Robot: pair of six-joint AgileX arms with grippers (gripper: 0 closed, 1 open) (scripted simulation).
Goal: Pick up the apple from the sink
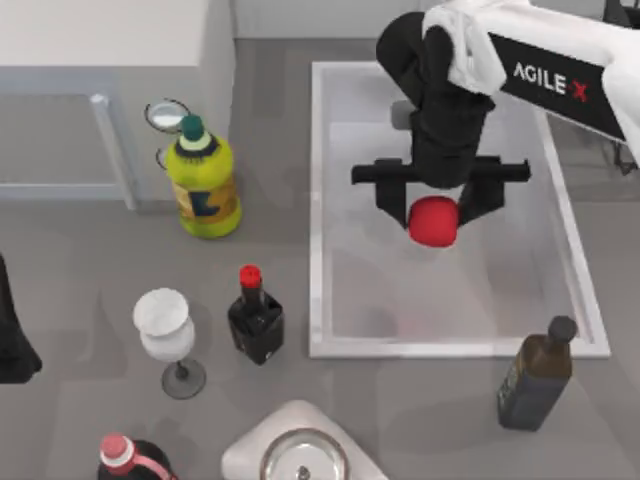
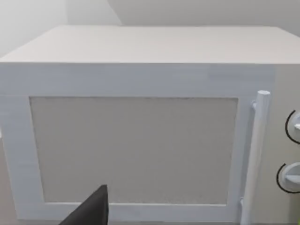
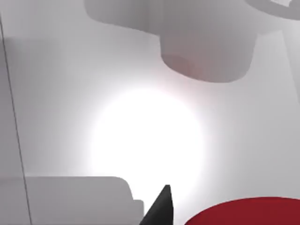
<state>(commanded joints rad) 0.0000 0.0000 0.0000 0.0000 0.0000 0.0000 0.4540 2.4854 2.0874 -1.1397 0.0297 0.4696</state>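
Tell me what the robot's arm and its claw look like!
The right arm is white with a black panel that says AGILEX in white letters, the X in red. Its wrist is black and rounded. The right gripper is black too: a flat crossbar with two stubby fingers pointing down. The left gripper's finger is a dark pointed wedge.

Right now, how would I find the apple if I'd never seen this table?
Find the big white sink on the table's right side. Over its middle hangs the right hand, and the apple sits between its black fingers. It is the sink's one plain bright-red ball.
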